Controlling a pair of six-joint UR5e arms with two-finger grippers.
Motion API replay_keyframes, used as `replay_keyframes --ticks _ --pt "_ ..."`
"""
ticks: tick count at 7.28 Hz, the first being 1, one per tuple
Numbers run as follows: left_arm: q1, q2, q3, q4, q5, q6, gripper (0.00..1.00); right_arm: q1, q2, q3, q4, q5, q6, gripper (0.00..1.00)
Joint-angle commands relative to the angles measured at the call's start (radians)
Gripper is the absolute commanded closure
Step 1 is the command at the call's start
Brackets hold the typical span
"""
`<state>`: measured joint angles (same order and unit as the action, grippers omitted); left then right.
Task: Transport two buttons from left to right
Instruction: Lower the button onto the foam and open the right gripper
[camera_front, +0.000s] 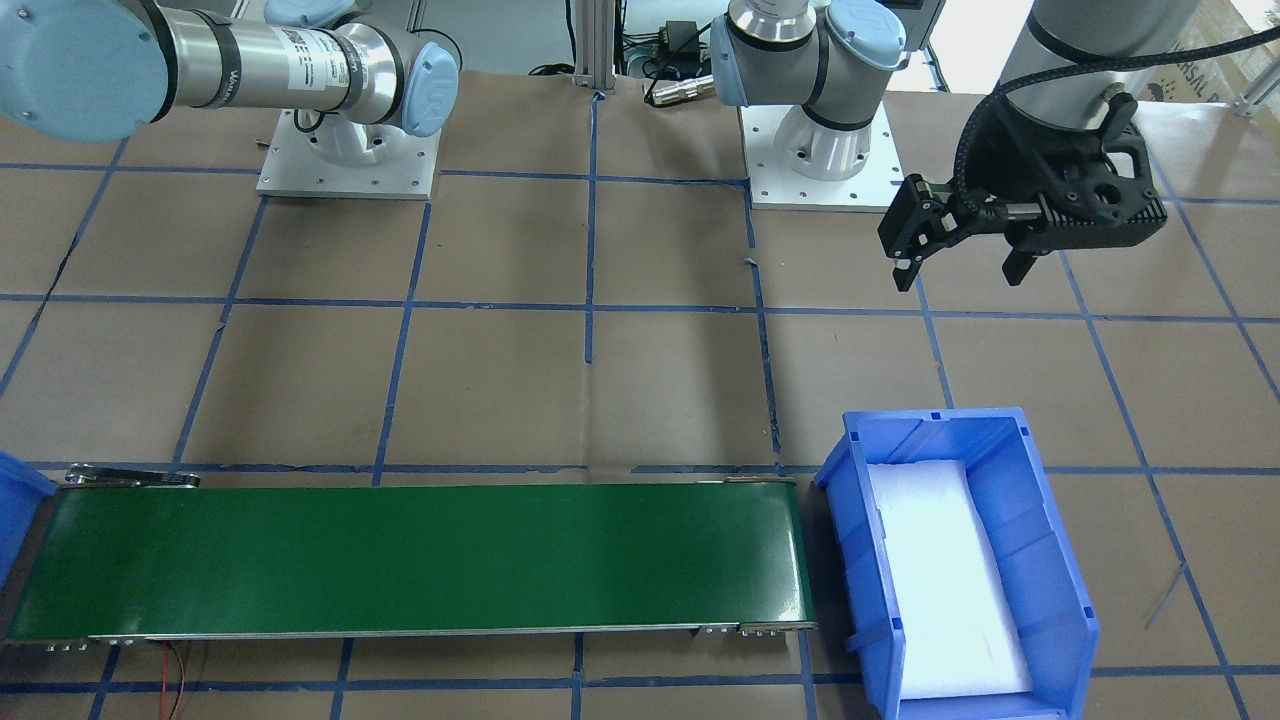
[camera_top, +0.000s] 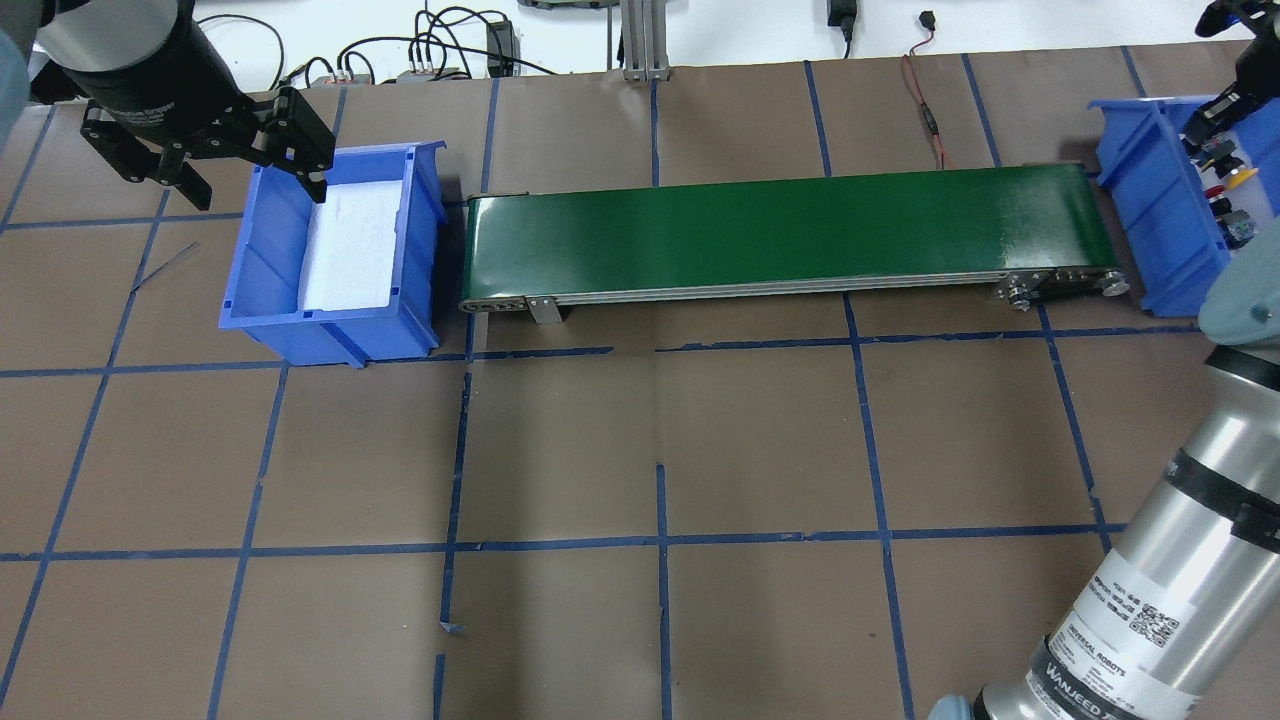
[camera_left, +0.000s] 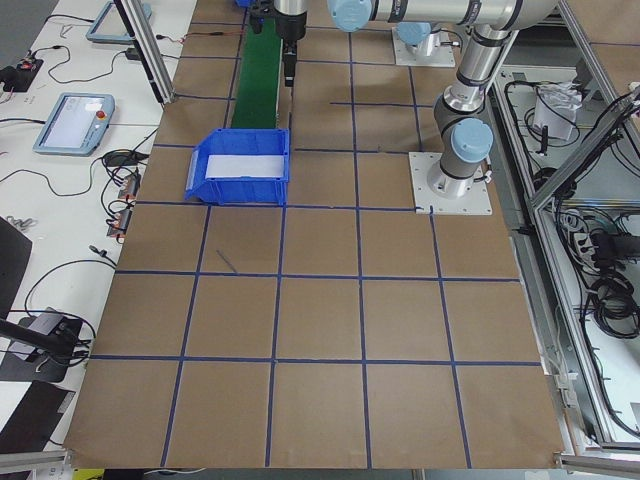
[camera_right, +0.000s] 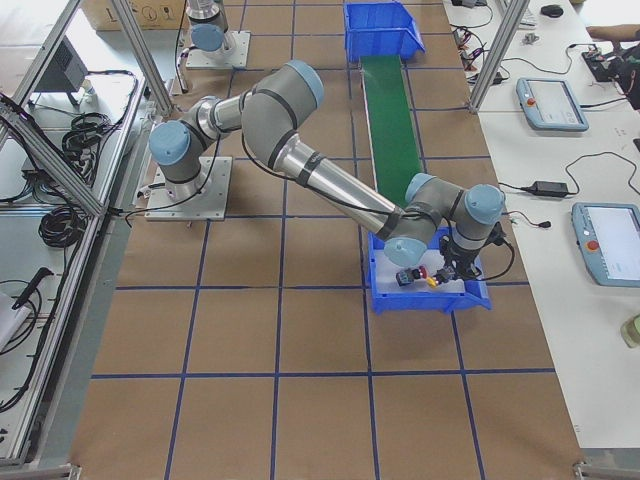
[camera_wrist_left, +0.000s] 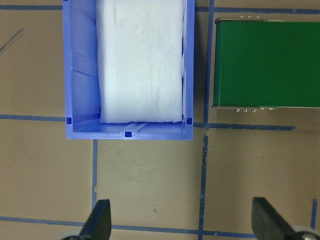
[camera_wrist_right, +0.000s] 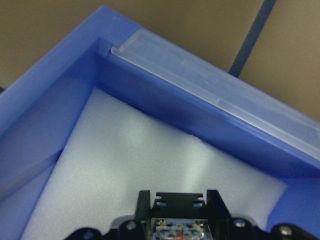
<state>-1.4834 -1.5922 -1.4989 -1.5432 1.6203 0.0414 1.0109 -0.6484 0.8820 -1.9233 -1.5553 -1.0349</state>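
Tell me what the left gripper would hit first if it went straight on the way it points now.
Likely the table, just short of the bin: the wrist view shows only brown paper between the open fingers of the left gripper. Its height is unclear.

Left tool (camera_front: 960, 275) hangs spread wide; right tool (camera_right: 450, 268) reaches low.

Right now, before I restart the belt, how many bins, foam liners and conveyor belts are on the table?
Blue plastic bins: 2
White foam liners: 2
Green conveyor belt: 1
Total: 5
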Motion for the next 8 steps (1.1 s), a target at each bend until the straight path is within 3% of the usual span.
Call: replay_keyframes --ticks 1,8 --pt "0.000 0.000 0.000 0.000 0.000 0.000 0.00 0.000 0.000 -0.002 0.000 0.008 -0.001 0.53" --pt "0.000 0.000 -0.001 0.000 0.000 0.000 0.00 -0.002 -0.002 -0.003 0.001 0.020 -0.005 0.48"
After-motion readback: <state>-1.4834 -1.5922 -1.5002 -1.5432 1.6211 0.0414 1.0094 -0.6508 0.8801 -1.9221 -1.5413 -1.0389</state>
